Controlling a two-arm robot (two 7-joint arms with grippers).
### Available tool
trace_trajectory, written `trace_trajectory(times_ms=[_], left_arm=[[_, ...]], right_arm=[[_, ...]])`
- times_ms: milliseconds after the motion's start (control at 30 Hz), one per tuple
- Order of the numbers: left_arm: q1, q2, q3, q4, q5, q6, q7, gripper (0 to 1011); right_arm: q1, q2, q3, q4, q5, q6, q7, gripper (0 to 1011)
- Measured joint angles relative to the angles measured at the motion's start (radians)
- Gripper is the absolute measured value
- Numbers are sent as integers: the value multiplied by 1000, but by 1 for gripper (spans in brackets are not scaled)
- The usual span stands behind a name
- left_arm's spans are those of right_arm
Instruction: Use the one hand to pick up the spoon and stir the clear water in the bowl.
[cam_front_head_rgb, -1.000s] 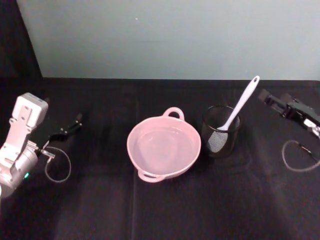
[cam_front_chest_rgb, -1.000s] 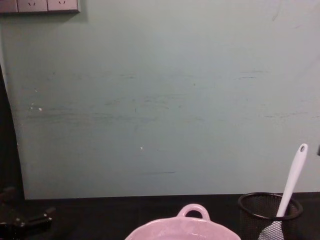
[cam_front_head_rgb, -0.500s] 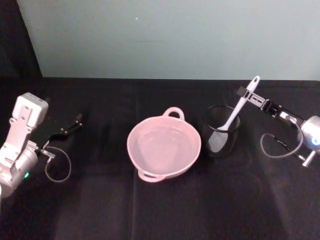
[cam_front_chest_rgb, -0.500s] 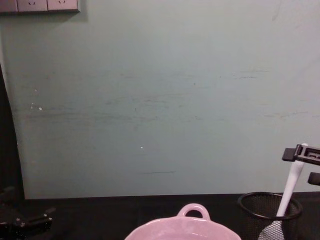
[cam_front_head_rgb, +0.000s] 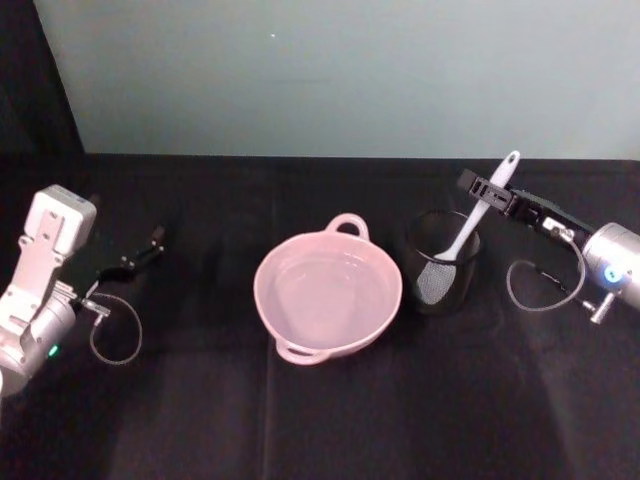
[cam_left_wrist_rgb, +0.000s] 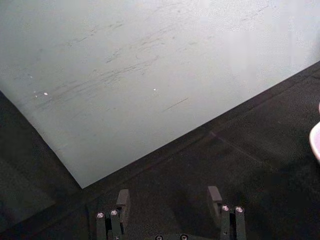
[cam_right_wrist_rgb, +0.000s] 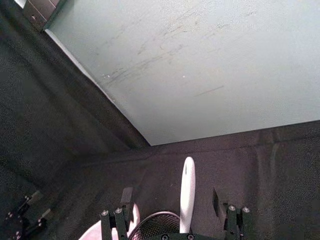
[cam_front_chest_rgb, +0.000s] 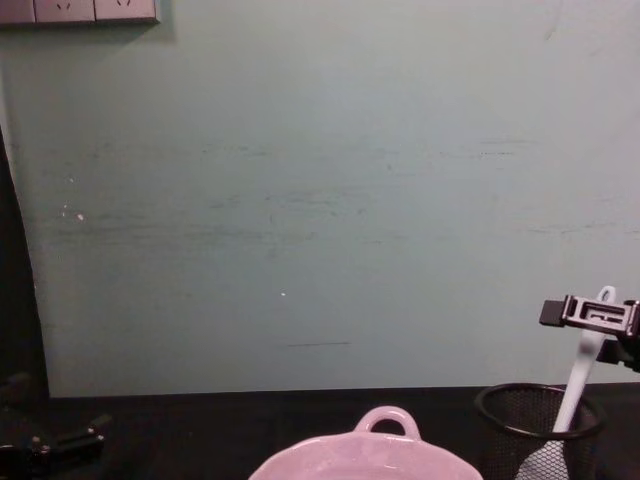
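The right pincer (cam_front_head_rgb: 478, 188) reaches in from the right edge of the head view, level with the upper handle of the spoon (cam_front_head_rgb: 470, 226). In the right wrist view its two fingers (cam_right_wrist_rgb: 126, 198) stand wide apart with the white handle between them, and a gap shows on each side, so nothing is gripped. In the chest view the same pincer (cam_front_chest_rgb: 588, 314) crosses the lower right of the frame just below the handle's tip.

The spoon leans in the black wire-mesh cup (cam_front_head_rgb: 441, 262), its flat head down inside and its holed end pointing toward the upper right of the head view. The cup sits right of centre, just beside the pink bowl (cam_front_head_rgb: 262, 300), which stands in the middle of the black tabletop (cam_front_head_rgb: 300, 420). The clear water (cam_front_head_rgb: 325, 292) shows as faint glints against the pink.

The left pincer (cam_front_head_rgb: 140, 252) rests at the far left of the head view, well apart from the bowl. The left wrist view shows its fingers (cam_left_wrist_rgb: 122, 199) spread open with nothing between them.
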Motion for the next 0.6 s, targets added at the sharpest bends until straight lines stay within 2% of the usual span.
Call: trace_trajectory(times_ms=[233, 600], left_arm=[[0, 0, 0, 0, 0, 0, 0, 1011], [0, 0, 0, 0, 0, 0, 0, 1011]], right_arm=[[1, -1, 3, 0, 1, 1, 1, 997], [1, -3, 5, 0, 2, 4, 1, 735]])
